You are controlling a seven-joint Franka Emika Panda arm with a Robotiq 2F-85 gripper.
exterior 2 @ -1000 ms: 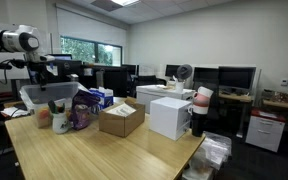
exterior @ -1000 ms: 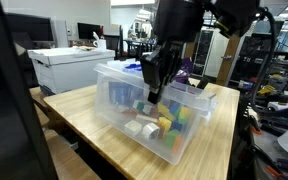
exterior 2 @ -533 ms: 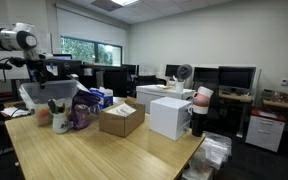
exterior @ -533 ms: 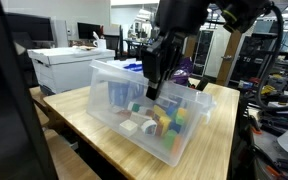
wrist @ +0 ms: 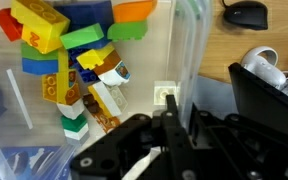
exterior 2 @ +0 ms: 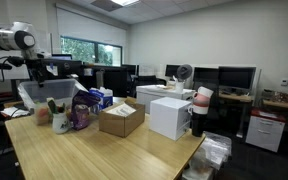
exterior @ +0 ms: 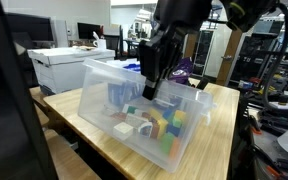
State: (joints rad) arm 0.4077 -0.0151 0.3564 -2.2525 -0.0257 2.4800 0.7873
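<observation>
Fingers (wrist: 170, 135) of the gripper (wrist: 184, 125) are pinched on the upright clear wall of the plastic bin (wrist: 189, 50), one inside it and one outside, as the wrist view shows. In an exterior view the gripper (exterior: 149, 92) reaches down over the bin's far rim.

Compared with a second ago, the bin (exterior: 99, 95) has shifted: its near corner stands farther out toward the table edge, and the whole tub now sits a little more tilted. The toy bricks (exterior: 159, 122) inside have slid with it and lie bunched on the bin's floor.

Around the bin is an office-like lab, with desks and monitors (exterior 2: 234, 77) well beyond it. The bin rests on a long wooden table (exterior: 79, 125), and a white chest (exterior: 69, 65) stands behind the bin, off the table. In an exterior view the bin (exterior 2: 36, 95) (exterior 2: 56, 78) sits at the table's far end under the gripper, with a purple bag (exterior 2: 82, 112) just beside it and a cardboard box (exterior 2: 121, 120) farther along the table (exterior 2: 94, 155).

In the wrist view the bricks (wrist: 64, 50) lie inside the bin, and a dark computer mouse (wrist: 246, 13) lies outside its wall on the bare wood.
</observation>
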